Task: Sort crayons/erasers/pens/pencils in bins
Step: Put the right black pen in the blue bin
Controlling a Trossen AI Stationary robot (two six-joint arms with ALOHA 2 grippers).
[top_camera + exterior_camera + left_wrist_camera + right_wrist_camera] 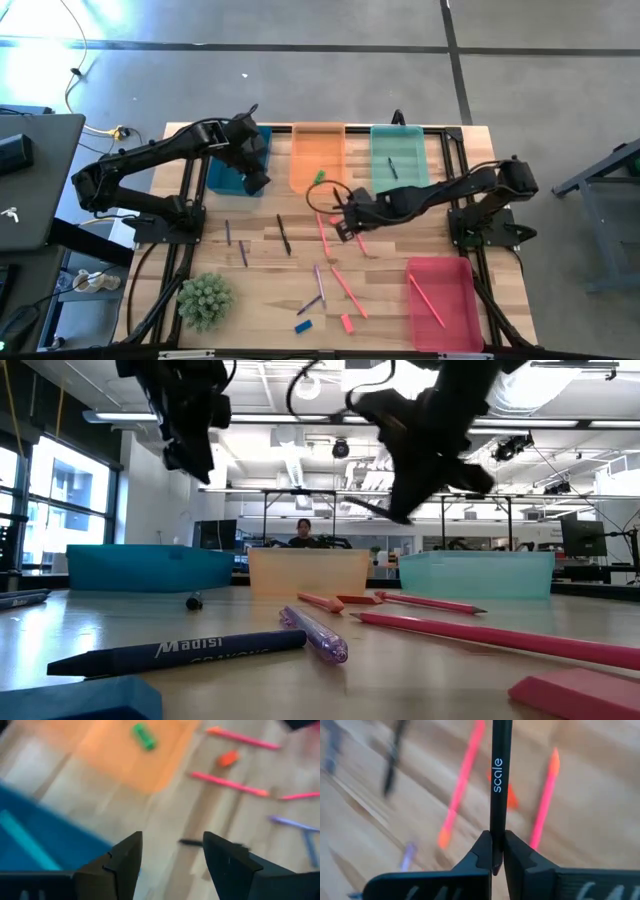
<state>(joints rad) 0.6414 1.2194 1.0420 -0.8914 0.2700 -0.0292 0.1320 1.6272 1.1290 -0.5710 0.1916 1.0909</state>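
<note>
My right gripper [495,842] hovers over the table's middle [343,225], shut on a black pen [497,770] printed "scale". My left gripper [172,845] is open in the air near the blue bin's [238,160] front corner, touching nothing. The orange bin [318,150] holds a green eraser [319,177]. The teal-green bin [397,150] holds a dark pen, and the pink-red bin [465,300] holds a pink pencil. A blue eraser [304,325] and a pink-red eraser [347,323] lie flat near the table's near edge. My right gripper pinches the black pen between its two fingers near one end [496,827]. The pen's long part sticks out to one side, crosswise to the fingers. It is lifted clear of the table; in the low view it slants downward [375,510].
Pink pencils [348,290], purple pens [318,285], a black pen [284,235] and a small orange-red piece [228,758] lie scattered on the wood. A green spiky plant [205,300] stands at the near left corner. Desks and a person show in the room behind.
</note>
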